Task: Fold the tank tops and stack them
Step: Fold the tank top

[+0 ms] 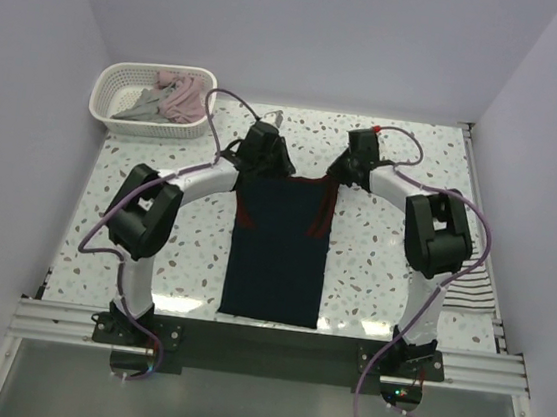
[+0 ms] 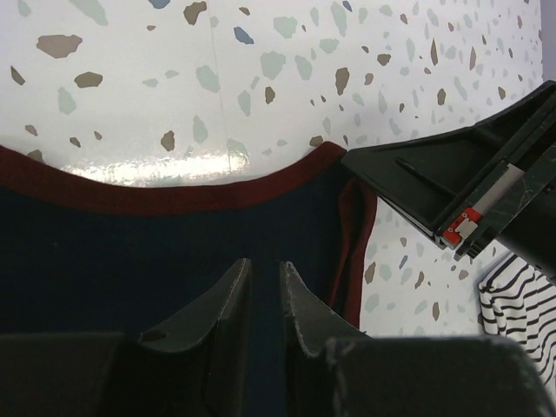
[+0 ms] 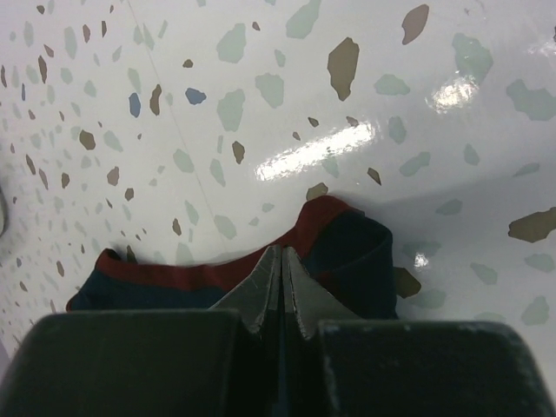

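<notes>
Navy tank top (image 1: 278,254) lay flat mid-table by the near edge, 2 grippers at its far end.
A good fold likely needed both shoulders lifted together, kept taut and carried evenly toward the near edge. Right gripper (image 3: 281,254) was clamped on the red-trimmed strap. Left gripper (image 2: 265,269) showed a slim gap over navy cloth; couldn't tell if pinching. Striped tank top (image 1: 473,286) sat at the right edge.
</notes>
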You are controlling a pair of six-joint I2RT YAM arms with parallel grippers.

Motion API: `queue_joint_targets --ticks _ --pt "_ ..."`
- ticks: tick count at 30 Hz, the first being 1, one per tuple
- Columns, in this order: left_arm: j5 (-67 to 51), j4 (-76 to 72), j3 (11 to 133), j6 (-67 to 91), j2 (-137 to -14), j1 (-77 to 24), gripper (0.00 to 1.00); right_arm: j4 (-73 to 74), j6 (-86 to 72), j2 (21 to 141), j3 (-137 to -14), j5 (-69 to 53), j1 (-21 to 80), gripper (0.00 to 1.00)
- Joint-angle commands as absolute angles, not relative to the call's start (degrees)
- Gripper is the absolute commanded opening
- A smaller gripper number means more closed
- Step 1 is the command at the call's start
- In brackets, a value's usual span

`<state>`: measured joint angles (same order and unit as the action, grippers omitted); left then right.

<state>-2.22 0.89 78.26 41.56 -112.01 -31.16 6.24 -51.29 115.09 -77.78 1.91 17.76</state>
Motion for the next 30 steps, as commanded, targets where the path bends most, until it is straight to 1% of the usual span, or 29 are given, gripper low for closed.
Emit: queue_joint_targets --ticks 1,10,11,12,15,18,19,21,22,23,25,30 --pt "-1.0 -0.1 76.4 42.0 -106.9 -30.5 0.24 9.0 -48.8 115.4 -82.2 6.1 19.2 0.0" --pt "-0.5 4.0 71.4 42.2 -99.8 -27.6 0.24 9.1 -44.5 120.2 -85.2 6.5 20.0 0.0" --pt "-0.1 5.1 71.0 42.2 -99.1 -26.3 0.24 9.8 -43.5 120.6 -85.6 6.0 20.0 0.0" --pt "2.8 7.1 70.3 42.2 -97.7 -25.5 0.25 10.0 -43.0 120.2 -86.0 5.5 20.4 0.0" --pt "3.8 8.3 67.3 42.9 -95.9 -21.0 0.25 11.1 -40.3 119.0 -87.5 6.5 22.1 0.0" --pt "2.9 9.1 65.4 43.2 -95.4 -16.4 0.22 16.1 -36.9 119.5 -93.2 8.0 27.5 0.07" --pt "3.1 9.7 65.2 43.2 -95.3 -14.5 0.21 17.7 -35.4 120.1 -95.9 8.6 28.8 0.14" --pt "3.0 10.8 64.7 43.3 -94.2 -12.6 0.19 19.7 -34.0 121.2 -98.7 10.9 32.7 0.22" --pt "2.9 11.2 64.5 43.5 -93.6 -11.0 0.18 21.2 -33.1 122.9 -101.9 11.9 33.8 0.28" --pt "2.8 11.6 64.3 44.0 -92.8 -10.5 0.18 21.9 -31.5 123.9 -103.5 12.6 35.1 0.31" --pt "3.5 13.7 64.4 44.8 -90.0 -9.3 0.18 24.5 -29.8 126.5 -109.1 15.2 38.3 0.33" --pt "4.7 18.9 64.8 46.4 -81.6 -9.1 0.18 27.7 -25.1 134.5 -120.5 19.5 43.9 0.33"
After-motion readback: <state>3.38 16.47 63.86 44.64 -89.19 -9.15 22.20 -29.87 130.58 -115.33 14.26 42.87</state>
